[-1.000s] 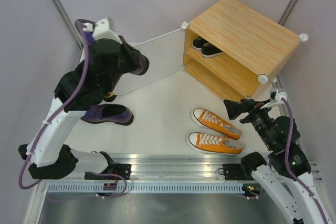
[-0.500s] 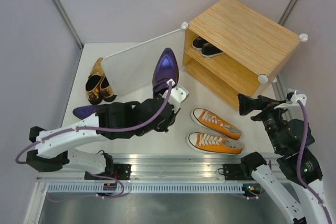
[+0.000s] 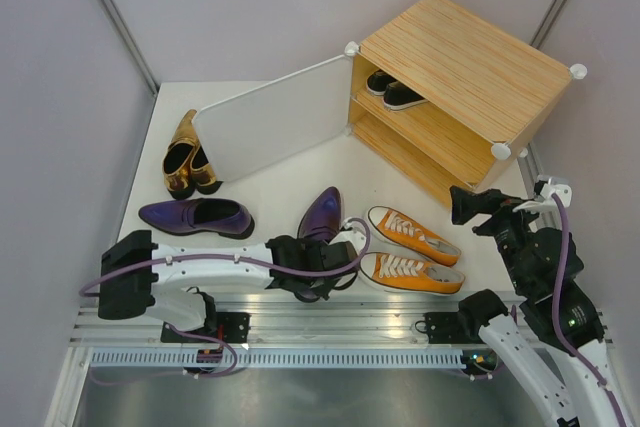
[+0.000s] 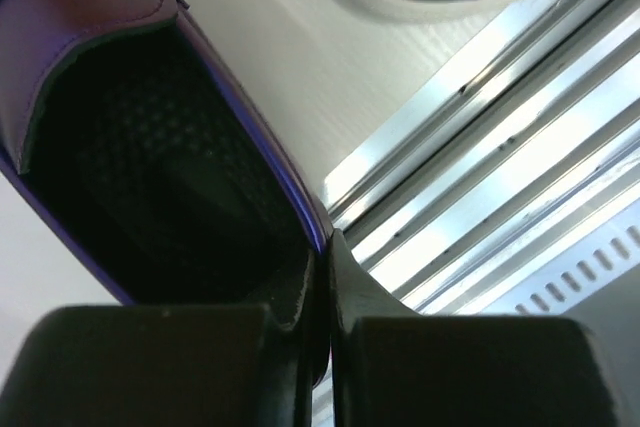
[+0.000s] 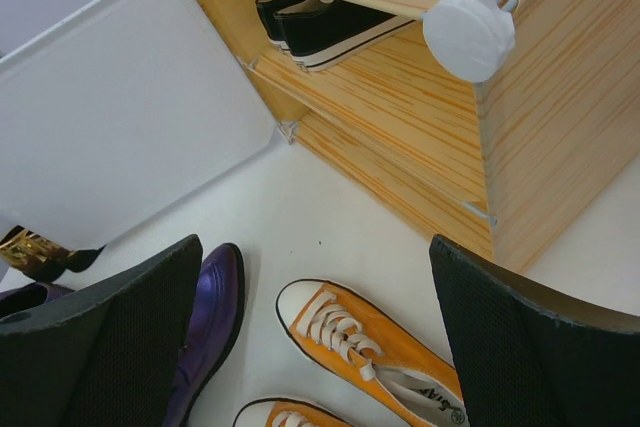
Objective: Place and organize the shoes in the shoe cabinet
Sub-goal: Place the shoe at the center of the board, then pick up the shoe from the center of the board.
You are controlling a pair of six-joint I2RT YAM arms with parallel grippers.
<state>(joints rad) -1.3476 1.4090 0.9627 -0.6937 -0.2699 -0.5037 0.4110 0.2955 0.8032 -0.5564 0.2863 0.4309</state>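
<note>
My left gripper (image 3: pixel 318 265) is shut on the heel rim of one glossy purple loafer (image 3: pixel 322 215), low at the table front, left of the orange sneakers (image 3: pixel 410 252). In the left wrist view the gripper (image 4: pixel 322 247) pinches the loafer (image 4: pixel 130 137) rim. The second purple loafer (image 3: pixel 196 217) lies at the left. The gold pumps (image 3: pixel 185 157) stand by the open white door (image 3: pixel 275 127). The black sneakers (image 3: pixel 392 90) sit on the upper shelf of the wooden shoe cabinet (image 3: pixel 470 67). My right gripper (image 3: pixel 470 205) is open and empty above the orange sneakers (image 5: pixel 385 347), facing the cabinet (image 5: pixel 400 107).
The aluminium rails (image 3: pixel 330 317) run along the near table edge, close under the left gripper (image 4: pixel 500 167). The open door (image 5: pixel 130 117) stretches left from the cabinet. Grey walls enclose the table. The lower shelf (image 3: pixel 405 152) of the cabinet holds nothing that shows.
My left arm has swung the purple loafer from up near the door down to the table front beside the orange sneakers. The right arm shifted only slightly.
</note>
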